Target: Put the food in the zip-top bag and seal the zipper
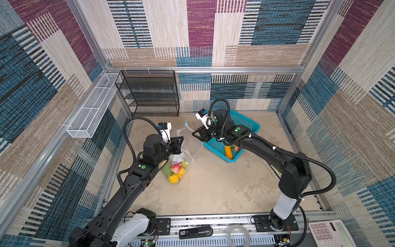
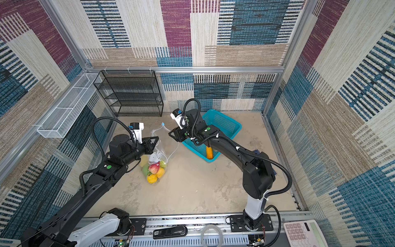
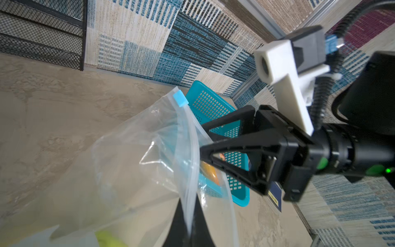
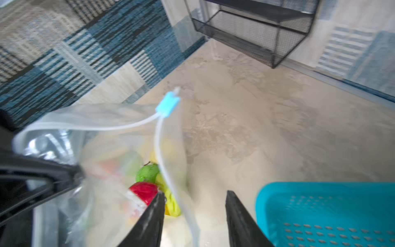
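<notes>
Nearest the lens in both top views, a calculator (image 1: pixel 330 233) sits at 5 o'clock on the front rail, beside the arms' bases. Beyond it, on the sandy counter (image 1: pixel 224 181), the zip-top bag (image 1: pixel 190 147) stands just left of centre. Its 6 o'clock end bulges with food (image 1: pixel 175 172), a cluster of yellow, red and green pieces seen through the clear film. The light-blue slider (image 1: pixel 186 123) sits at the bag's 12 o'clock tip. From it the zipper (image 4: pixel 157 149) parts into two strips, so the mouth is unsealed. The left tool (image 3: pixel 189 226) reaches in from 8 o'clock, and its jaws are pinched tight on one zipper strip at the bag's rim, holding that side up. The right tool (image 4: pixel 195 193) comes from 3 o'clock with its jaws apart. The other strip runs loosely through the gap between them, and I cannot tell whether it touches either finger. Just beside the bag at 2 o'clock is a turquoise basket (image 1: pixel 245 123), with an orange piece (image 1: pixel 228 152) and a red piece (image 1: pixel 236 148) lying in its near corner. A black mesh shelf (image 1: pixel 149 94) stands against the far wall at 11 o'clock, and a white wire tray (image 1: pixel 89 115) hangs on the wall at 10 o'clock.
</notes>
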Available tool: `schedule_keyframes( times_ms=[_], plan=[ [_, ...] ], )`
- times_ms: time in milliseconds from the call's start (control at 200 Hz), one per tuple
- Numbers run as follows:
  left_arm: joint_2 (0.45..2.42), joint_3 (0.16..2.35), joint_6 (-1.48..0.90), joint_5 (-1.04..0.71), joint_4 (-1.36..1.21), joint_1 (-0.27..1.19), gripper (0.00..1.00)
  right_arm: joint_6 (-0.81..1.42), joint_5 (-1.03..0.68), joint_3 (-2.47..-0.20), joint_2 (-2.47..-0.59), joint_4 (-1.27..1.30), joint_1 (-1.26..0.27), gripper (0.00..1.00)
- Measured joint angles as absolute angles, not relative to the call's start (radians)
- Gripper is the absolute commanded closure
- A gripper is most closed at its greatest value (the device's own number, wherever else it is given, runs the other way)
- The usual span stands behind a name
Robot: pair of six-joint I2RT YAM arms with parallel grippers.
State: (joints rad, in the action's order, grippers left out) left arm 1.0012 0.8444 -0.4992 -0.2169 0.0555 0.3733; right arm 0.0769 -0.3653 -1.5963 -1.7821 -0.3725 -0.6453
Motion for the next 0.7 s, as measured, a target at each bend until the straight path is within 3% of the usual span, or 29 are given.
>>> schedule_keyframes(
  times_ms=[331,701],
  plan=[
    [1.033,0.813,-0.545,-0.287,-0.010,0.376,1.00,0.103,-0.156,-1.618,-1.776,-0.576,-0.505,0.40],
    [1.045,0.781,-0.566,-0.321,-0.057,0.376,1.00,0.212,-0.085,-1.460,-1.843,-0.690,-0.464,0.42]
  ],
)
